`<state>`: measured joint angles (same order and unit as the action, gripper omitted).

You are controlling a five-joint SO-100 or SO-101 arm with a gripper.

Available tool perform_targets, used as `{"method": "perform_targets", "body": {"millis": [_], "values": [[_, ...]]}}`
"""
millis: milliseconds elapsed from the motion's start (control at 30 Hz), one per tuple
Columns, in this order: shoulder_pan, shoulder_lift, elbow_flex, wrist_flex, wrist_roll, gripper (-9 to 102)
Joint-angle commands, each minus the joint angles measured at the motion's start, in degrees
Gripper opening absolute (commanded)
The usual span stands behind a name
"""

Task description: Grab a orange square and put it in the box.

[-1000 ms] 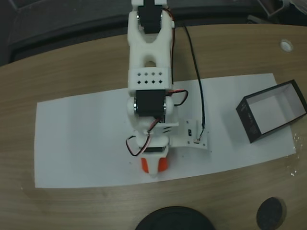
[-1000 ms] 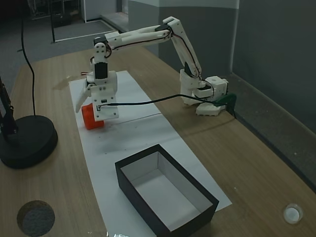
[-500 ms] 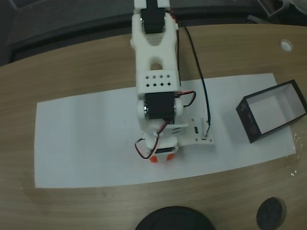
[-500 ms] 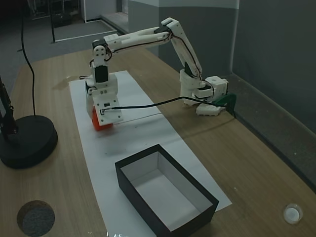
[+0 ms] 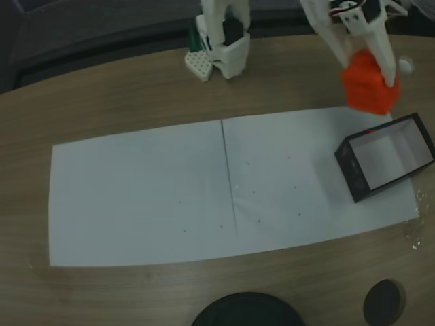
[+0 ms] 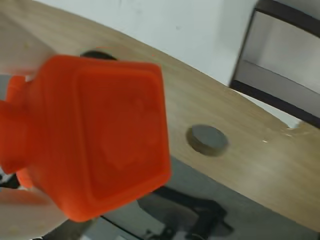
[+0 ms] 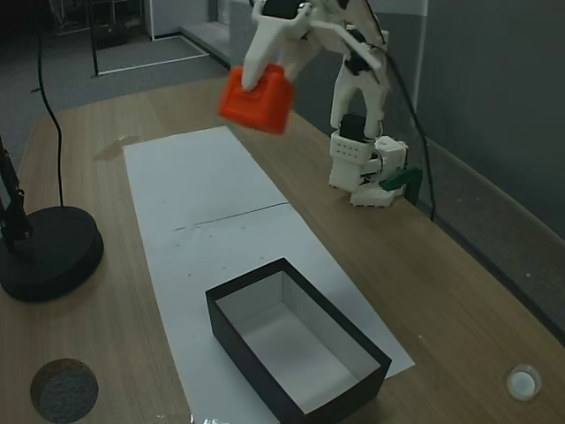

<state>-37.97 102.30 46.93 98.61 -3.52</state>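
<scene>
Orange square fills the left half of the wrist view, gripped in the white claw — an embossed mark shows faintly on its face. In a fixed view the square hangs in the air at upper centre, clamped by the claw, well above the white paper sheet on the desk. Lower down, the black-walled box sits open — in another fixed view the square is just above the box at the right edge.

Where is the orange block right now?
The orange square is up in the air, held in the gripper. In a fixed view it hangs above the white paper's far end, well away from the box.
</scene>
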Motion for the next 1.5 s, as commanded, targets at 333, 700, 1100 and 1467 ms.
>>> {"method": "perform_targets", "body": {"millis": [333,700,1100,1467], "values": [[-16.88,-11.51,-3.43,-8.61,-2.2,8],[-6.15,-26.89,-3.43,-21.53,-1.49,8],[-10.28,-30.76,-3.43,-21.36,2.81,8],[-10.11,-32.26,-3.34,-21.53,2.9,9]]}}
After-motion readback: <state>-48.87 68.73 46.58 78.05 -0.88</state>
